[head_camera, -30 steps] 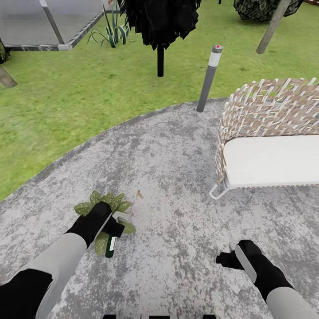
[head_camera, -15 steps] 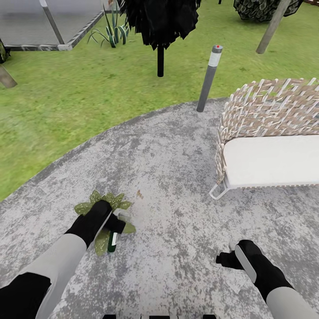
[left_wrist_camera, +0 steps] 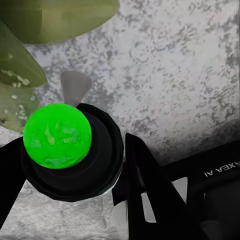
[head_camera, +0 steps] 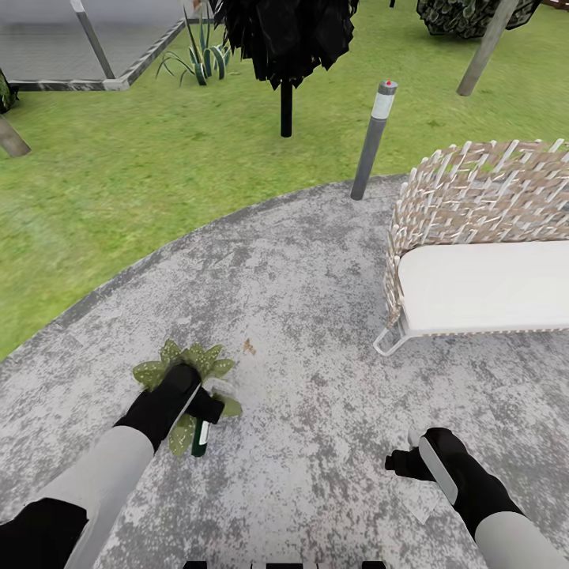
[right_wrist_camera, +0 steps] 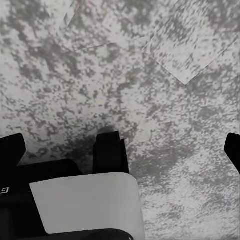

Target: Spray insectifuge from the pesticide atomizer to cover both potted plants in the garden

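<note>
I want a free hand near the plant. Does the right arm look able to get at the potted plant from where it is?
Probably yes. The right gripper hovers over bare stone patio, and nothing stands between it and the potted plant; only the left gripper, holding the spray bottle, crowds that spot.

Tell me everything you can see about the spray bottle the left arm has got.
The pesticide atomizer is a slim dark green bottle with a white label, its lower body sticking out below the left pincer, which is shut on its upper part. It hangs roughly upright over the speckled leaves of a potted plant on the grey stone patio. In the left wrist view its top shows as a round black cap with a bright green dome, with a pale cone next to it.
</note>
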Controlling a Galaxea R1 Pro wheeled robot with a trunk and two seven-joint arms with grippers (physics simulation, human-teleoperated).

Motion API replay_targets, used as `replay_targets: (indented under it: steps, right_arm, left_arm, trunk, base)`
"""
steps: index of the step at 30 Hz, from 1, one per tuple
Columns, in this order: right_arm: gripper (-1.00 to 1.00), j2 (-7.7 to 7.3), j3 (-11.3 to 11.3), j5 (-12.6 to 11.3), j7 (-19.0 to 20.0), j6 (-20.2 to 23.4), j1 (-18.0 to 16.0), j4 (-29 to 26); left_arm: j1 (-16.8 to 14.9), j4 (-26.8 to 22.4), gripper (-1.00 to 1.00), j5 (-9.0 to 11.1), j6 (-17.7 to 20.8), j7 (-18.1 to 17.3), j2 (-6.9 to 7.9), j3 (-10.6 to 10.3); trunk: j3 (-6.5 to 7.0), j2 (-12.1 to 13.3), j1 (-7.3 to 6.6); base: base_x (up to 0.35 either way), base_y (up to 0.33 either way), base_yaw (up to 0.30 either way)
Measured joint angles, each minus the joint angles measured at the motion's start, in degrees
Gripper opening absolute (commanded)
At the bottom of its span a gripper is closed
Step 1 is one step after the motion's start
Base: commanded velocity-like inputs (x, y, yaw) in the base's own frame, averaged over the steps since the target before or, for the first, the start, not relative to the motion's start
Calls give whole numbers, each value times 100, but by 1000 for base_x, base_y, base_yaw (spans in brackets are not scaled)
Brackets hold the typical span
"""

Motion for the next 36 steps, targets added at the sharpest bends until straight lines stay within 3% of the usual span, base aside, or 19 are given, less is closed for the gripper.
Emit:
replay_targets:
  steps: [36]
  right_arm:
    - [100,0,0,0,0,0,0,0]
  left_arm:
    - [115,-2,-100,-2,2,-1,-39,17]
  trunk:
    - [0,0,0]
  base:
    - [0,0,0]
